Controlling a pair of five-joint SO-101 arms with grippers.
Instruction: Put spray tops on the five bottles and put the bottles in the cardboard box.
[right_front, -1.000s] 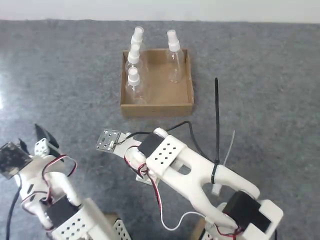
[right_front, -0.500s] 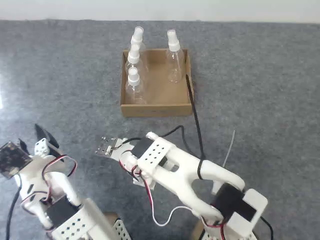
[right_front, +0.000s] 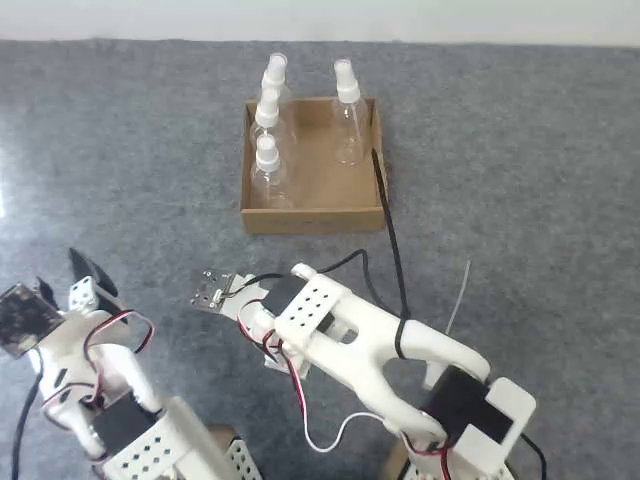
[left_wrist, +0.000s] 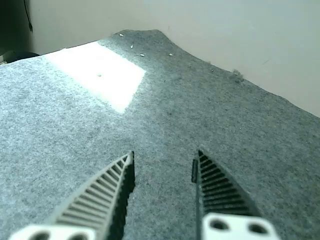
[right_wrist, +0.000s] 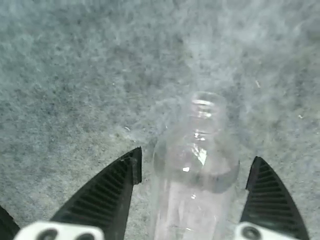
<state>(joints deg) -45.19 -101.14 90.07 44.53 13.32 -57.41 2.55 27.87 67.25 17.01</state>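
Note:
A clear bottle (right_wrist: 195, 165) without a spray top sits on the grey felt between the fingers of my right gripper (right_wrist: 197, 159). Its open neck points away from the wrist. The jaws are open, one on each side of the bottle with a gap. In the high view the right arm (right_front: 330, 320) reaches across the table's middle and covers that bottle. The cardboard box (right_front: 312, 212) stands at the back with three capped bottles (right_front: 266, 160) along its left side and one (right_front: 347, 100) at its right. My left gripper (left_wrist: 164, 157) is open over bare felt, at the front left (right_front: 62, 280).
A black cable (right_front: 388, 220) runs from the box's right wall down to the right arm. A thin white tube (right_front: 458, 297) lies on the felt right of that arm. Open felt surrounds the box on both sides. A pale wall borders the table's far edge.
The right arm swung left and drew back a little in the first half second, and its cable came to lie against the box's right wall. The left arm has kept still.

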